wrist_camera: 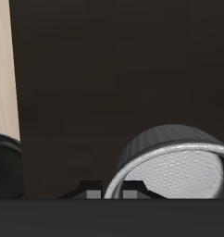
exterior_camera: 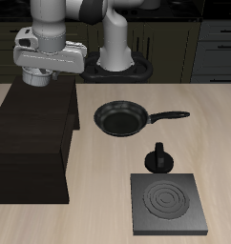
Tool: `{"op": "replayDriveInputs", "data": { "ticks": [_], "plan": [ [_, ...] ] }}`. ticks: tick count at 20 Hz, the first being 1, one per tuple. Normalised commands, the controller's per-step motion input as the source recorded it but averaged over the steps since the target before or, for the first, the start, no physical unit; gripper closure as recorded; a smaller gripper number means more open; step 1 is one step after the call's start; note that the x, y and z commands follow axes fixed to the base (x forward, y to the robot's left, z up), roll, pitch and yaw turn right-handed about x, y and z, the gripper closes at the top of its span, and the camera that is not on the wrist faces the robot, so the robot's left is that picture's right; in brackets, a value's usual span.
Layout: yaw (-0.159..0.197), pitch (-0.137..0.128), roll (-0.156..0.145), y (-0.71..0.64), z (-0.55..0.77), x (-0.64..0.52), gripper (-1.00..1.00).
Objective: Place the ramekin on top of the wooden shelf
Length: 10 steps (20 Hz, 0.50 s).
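Hovering over the wooden shelf [exterior_camera: 31,143], my gripper [wrist_camera: 109,190] shows at the end of my arm in the exterior view, but I depend on the wrist view. There the ramekin [wrist_camera: 174,167] sits very close under my camera, its ribbed wall and pale inside visible, with the dark flat top of the shelf filling all behind it. Only the tips of my fingers [wrist_camera: 89,190] show, close beside the rim, and I cannot tell from this whether they pinch the rim or are already apart.

I also cannot tell if the cup rests on the top or hangs just above it. If it hangs and I let go, it could drop, tip on its edge and roll. A strip of table [wrist_camera: 3,65] shows beside the shelf top, so one edge of the shelf seems near, and a rolling cup may go over it. If I lift away while a finger touches the rim, I could drag the cup sideways.
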Motion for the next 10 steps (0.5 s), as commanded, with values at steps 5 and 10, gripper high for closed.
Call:
{"op": "replayDriveInputs", "data": {
  "ticks": [5, 10],
  "plan": [
    [0.035, -0.024, -0.028, 0.1, -0.12, 0.02, -1.0],
    [-0.006, 0.01, -0.01, 0.0, -0.04, 0.03, -1.0]
  ]
}}
